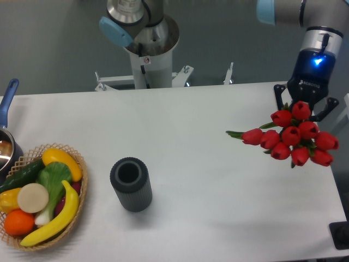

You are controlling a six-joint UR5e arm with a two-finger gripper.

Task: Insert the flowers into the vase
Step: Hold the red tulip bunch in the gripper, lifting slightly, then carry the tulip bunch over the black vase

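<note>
The flowers [292,139], a tight bunch of red tulip buds with green leaves, hang at the right side of the table, held up by my gripper [305,109]. The gripper comes down from above and is shut on the bunch; the buds hide its fingertips and the stems. One bud and a leaf stick out to the left. The vase [131,184], a short dark grey ribbed cylinder with a round open mouth, stands upright on the white table, far to the left of the flowers and lower in the picture. Its mouth is empty.
A wicker basket [80,188] with a banana, cucumber, orange and other fruit and vegetables sits at the front left. A pot with a blue handle [6,101] is at the left edge. The arm's base column [150,54] stands behind the table. A dark object [341,234] sits at the front right corner.
</note>
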